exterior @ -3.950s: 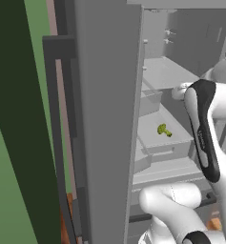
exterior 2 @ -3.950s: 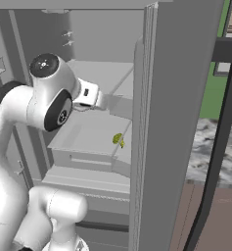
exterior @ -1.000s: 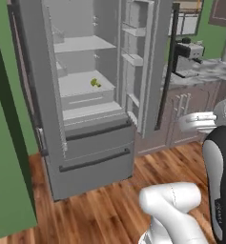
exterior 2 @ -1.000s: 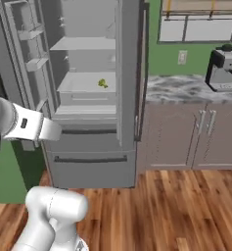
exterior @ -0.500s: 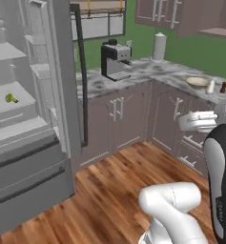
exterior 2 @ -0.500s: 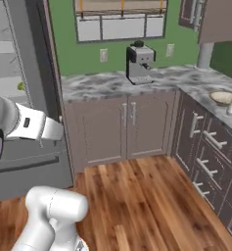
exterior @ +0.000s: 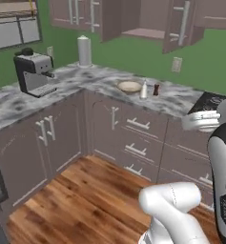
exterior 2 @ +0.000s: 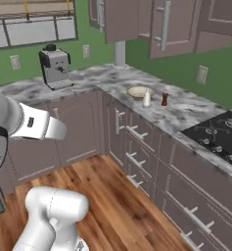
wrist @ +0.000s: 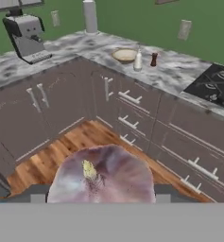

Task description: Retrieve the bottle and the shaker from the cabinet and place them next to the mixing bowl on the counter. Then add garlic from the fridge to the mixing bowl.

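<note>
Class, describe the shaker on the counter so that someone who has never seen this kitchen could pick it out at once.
Start at the grey marble counter under the green wall, between the corner and the black stovetop. A tan mixing bowl sits there with two small things beside it. The shaker is the short dark brown one, farther from the bowl than the white bottle.

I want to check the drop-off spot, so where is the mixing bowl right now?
The bowl sits on the counter past the corner, with the white bottle and dark shaker just to its right, between the paper towel roll and the stove.

Coffee machine (exterior: 34, 72) and paper towel roll (exterior: 84, 51) on the marble counter (exterior: 105, 81), black cooktop (exterior 2: 221, 132) farther along.
</note>
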Motion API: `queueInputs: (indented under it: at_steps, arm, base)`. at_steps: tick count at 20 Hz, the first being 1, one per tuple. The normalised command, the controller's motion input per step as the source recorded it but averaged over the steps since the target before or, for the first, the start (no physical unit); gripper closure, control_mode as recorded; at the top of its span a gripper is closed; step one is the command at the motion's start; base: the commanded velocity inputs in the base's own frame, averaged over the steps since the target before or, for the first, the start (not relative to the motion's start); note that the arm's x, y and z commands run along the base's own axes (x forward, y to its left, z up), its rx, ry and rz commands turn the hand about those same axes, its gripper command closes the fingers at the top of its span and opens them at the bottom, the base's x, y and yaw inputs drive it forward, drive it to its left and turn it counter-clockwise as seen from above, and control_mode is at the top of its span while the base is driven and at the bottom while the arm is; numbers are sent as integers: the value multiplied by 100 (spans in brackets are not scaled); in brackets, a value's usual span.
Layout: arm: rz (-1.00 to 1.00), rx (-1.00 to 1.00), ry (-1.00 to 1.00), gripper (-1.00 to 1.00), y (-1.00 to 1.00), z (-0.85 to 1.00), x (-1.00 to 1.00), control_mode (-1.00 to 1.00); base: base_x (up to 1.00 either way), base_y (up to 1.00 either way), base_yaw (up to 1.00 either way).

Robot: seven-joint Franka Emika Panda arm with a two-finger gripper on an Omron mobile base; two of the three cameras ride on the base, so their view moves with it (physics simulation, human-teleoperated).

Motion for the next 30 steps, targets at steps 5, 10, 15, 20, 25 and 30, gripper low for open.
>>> queueInputs:
  at_steps: [5, 10, 15, 20, 25, 30]
  arm:
    - [0, 0, 0, 100, 0, 0, 0, 100]
    - [0, 0, 0, 100, 0, 0, 0, 100]
    - [0, 0, 0, 100, 0, 0, 0, 100]
    - [0, 0, 0, 100, 0, 0, 0, 100]
    - [0, 0, 0, 100, 0, 0, 0, 100]
    - [0, 0, 0, 100, 0, 0, 0, 100]
  base:
    - [99, 31, -43]
    - [90, 56, -29]
    - [94, 42, -6]
    - [35, 14, -27]
    - [32, 10, -48]
    - [81, 34, -31]
